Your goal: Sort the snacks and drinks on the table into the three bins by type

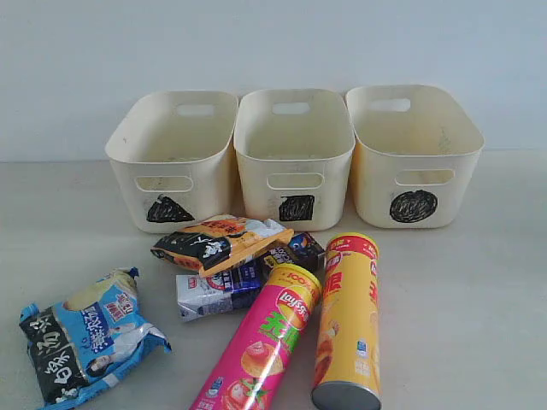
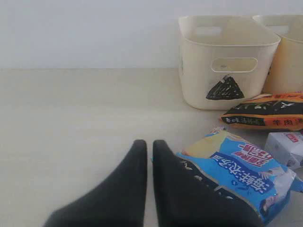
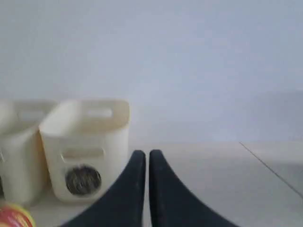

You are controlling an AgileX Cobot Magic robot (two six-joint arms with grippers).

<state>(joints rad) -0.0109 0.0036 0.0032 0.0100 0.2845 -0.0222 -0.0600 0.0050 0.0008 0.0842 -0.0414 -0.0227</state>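
Three cream bins stand in a row at the back: triangle [image 1: 209, 171], square [image 1: 295, 162], circle [image 1: 385, 184]. In front lie the orange-black bag [image 1: 218, 241], a blue-and-white carton [image 1: 209, 295] and a dark purple carton [image 1: 299, 250]. The pink tube [image 1: 261, 346] and yellow tube [image 1: 349, 320] lie side by side at the front. The blue-white-black bag [image 1: 90, 333] is at front left. My left gripper [image 2: 149, 145] is shut and empty, held above the table short of that bag [image 2: 241, 165]. My right gripper [image 3: 143, 155] is shut and empty, held above the table well short of the circle bin [image 3: 87, 151]. Neither gripper shows in the exterior view.
The bins look empty from the exterior view. In the left wrist view the triangle bin [image 2: 227, 90] stands beyond the orange-black bag [image 2: 265, 116]. A plain wall runs behind the bins. Bare tabletop [image 1: 487, 299] lies right of the yellow tube.
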